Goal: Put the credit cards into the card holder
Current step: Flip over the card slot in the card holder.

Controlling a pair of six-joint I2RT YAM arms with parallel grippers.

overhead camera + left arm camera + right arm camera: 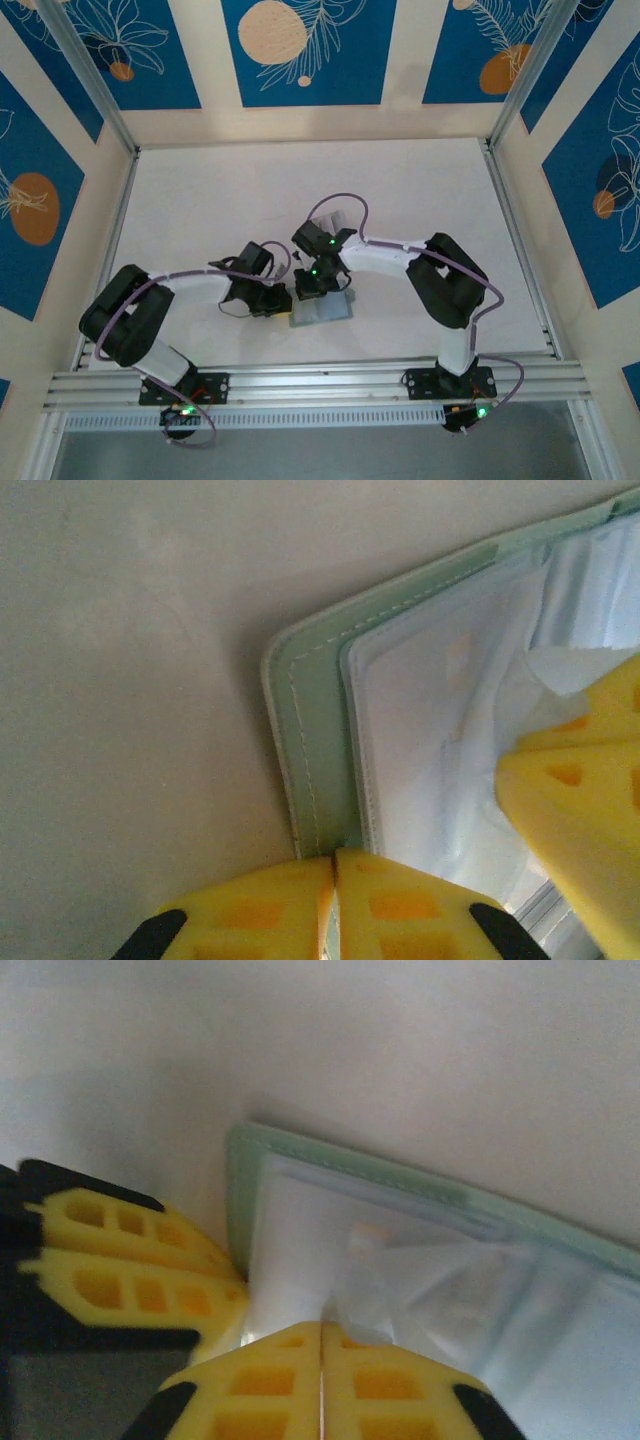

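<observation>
Two grippers are meeting over the card holder in the top external view. It is lying opened flat on the table, near the front edge and between the arms. The left gripper is sitting at its left edge, and the right gripper is hanging over it from the far side. A pale stack is lying just behind the right wrist; these are possibly the credit cards, though I cannot tell.

Left wrist view: the yellow fingers are pressing together with the holder's green stitched edge running in between them, so this hand is clamping the holder down. The other gripper's yellow tips are standing on the clear sleeve to the right.

Right wrist view: these jaws are closed tight, and a crease of the sleeve is peaking up toward them. Whether they are nipping the plastic or a card edge I cannot tell. A small orange mark is showing through the sleeve, perhaps from a card lying underneath.

I am judging the step to be opening or feeding a pocket. Doing it well is calling for a steady left clamp while the right is lifting the top film alone — low and slowly, so the holder is not folding or sliding.

No brand, label or readable writing is showing anywhere.
</observation>
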